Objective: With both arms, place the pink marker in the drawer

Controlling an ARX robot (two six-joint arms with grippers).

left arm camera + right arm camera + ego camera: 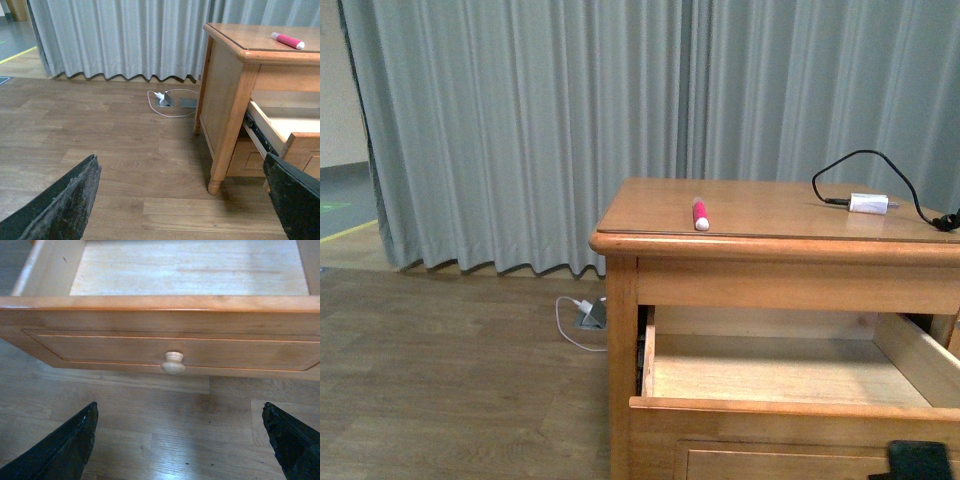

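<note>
The pink marker (700, 213) lies on the cabinet top near its front edge; it also shows in the left wrist view as the pink marker (287, 40). The upper drawer (770, 405) stands pulled out, its inside bare. From the right wrist view I look down on the drawer (165, 320) and its round knob (173, 363). My right gripper (180, 435) hangs open over the floor just in front of the knob, holding nothing. My left gripper (182, 195) is open low over the floor, left of the cabinet. A black piece of an arm (920, 460) shows at the front view's lower right.
A white adapter (868, 203) with a black cable (865, 160) lies on the cabinet top at the right. A white cable and floor socket (588, 315) lie on the wooden floor by the grey curtain (570, 120). The cabinet leg (220, 175) stands near my left gripper.
</note>
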